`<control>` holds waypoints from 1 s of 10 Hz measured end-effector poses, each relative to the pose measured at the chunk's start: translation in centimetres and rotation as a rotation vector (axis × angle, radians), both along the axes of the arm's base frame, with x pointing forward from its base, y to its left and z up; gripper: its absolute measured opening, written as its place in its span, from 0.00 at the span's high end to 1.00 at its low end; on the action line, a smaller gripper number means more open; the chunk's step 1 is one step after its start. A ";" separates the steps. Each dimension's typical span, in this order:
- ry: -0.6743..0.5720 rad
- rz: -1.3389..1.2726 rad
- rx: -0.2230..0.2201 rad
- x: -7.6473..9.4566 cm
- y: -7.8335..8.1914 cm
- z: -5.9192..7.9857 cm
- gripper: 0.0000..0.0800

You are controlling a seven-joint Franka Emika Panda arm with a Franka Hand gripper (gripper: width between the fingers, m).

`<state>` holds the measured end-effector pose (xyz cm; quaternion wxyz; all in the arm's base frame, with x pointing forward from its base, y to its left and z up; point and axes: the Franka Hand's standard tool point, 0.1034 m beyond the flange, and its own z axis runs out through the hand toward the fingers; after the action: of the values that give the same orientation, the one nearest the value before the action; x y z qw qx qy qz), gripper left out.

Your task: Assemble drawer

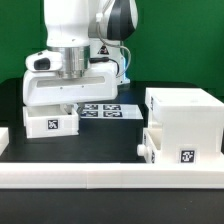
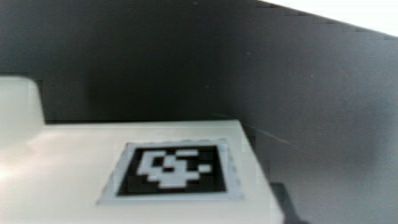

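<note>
Gripper (image 1: 62, 102) atop tray (image 1: 50, 122), tag facing cam.

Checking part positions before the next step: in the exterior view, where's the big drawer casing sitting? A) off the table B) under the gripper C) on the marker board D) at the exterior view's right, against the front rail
D: the large white casing stands at the exterior view's right beside the long white rail, while the gripper is down over a small tray at that view's left.

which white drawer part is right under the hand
The small tray on the exterior view's left, directly below the hand. The big casing and the tray at its front sit far to the right.
</note>
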<state>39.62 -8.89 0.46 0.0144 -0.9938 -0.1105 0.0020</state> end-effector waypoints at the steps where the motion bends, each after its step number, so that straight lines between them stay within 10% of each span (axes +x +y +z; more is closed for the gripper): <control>1: -0.001 0.003 0.000 0.1 0.1 0.0 0.95; 4: 0.012 0.060 0.007 2.8 3.8 2.8 0.95; 7: -0.004 0.094 0.013 6.1 5.0 4.9 0.95; 10: -0.006 0.168 0.012 6.0 5.0 4.6 0.95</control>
<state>45.62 -3.93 5.10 0.0200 -0.9809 -0.1934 -0.0003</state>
